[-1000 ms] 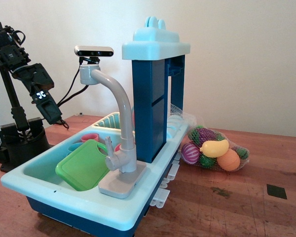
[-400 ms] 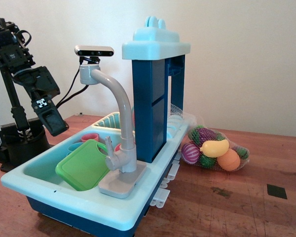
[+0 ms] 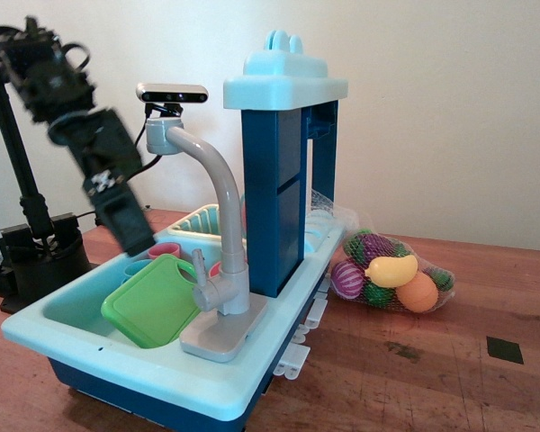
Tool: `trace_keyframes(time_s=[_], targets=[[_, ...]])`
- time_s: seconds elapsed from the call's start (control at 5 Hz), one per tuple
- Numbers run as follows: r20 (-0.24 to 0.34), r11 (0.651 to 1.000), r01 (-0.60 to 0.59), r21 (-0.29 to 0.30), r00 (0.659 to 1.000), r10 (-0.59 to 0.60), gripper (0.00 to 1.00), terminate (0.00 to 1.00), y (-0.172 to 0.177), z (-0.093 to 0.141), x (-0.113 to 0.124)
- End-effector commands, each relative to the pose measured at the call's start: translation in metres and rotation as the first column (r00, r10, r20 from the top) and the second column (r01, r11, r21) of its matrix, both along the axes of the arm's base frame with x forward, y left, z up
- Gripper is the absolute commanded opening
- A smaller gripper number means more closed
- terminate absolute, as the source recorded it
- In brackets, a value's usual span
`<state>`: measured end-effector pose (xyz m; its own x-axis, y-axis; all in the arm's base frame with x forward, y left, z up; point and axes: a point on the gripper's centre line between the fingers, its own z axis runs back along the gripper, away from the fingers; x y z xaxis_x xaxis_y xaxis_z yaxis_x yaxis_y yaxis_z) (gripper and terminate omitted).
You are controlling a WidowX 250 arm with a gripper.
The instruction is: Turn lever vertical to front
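Note:
The grey toy faucet point(image 3: 223, 297) stands on the front rim of the light-blue toy sink point(image 3: 90, 346), its tall curved spout point(image 3: 218, 180) rising up and to the left. The lever point(image 3: 199, 263) is a short light-grey stub that juts up and left from the low faucet body. My black gripper point(image 3: 137, 241) hangs over the left part of the sink, blurred by motion, left of and a little above the lever and apart from it. Its fingers look close together with nothing between them.
A green cutting board point(image 3: 153, 301) leans in the basin, with pink cups point(image 3: 164, 250) behind it. A dark-blue tower with a light-blue top point(image 3: 283, 85) stands behind the faucet. A net bag of toy fruit point(image 3: 391, 274) lies on the wooden table at right. A camera point(image 3: 171, 93) is at the back.
My arm has swung to the right and forward from the far left. The gripper has come from beside the sink to over the basin, closer to the faucet. The lever has not moved.

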<state>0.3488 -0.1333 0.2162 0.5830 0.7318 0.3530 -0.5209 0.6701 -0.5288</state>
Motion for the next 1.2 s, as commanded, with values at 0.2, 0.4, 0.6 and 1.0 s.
trace_keyframes(time_s=[0.2,0.4,0.6,1.0], targets=[[0.125,0.999,0.026,-0.020,0.992,-0.024,1.00,0.00,0.009,0.020,0.055],[0.111,0.998,0.042,-0.043,0.993,-0.037,1.00,0.00,0.010,0.007,0.058],[0.086,0.997,0.044,-0.062,0.996,-0.039,1.00,0.00,0.009,-0.007,0.058],[0.042,0.998,0.014,-0.068,0.999,-0.011,1.00,0.00,0.019,-0.043,0.036]])
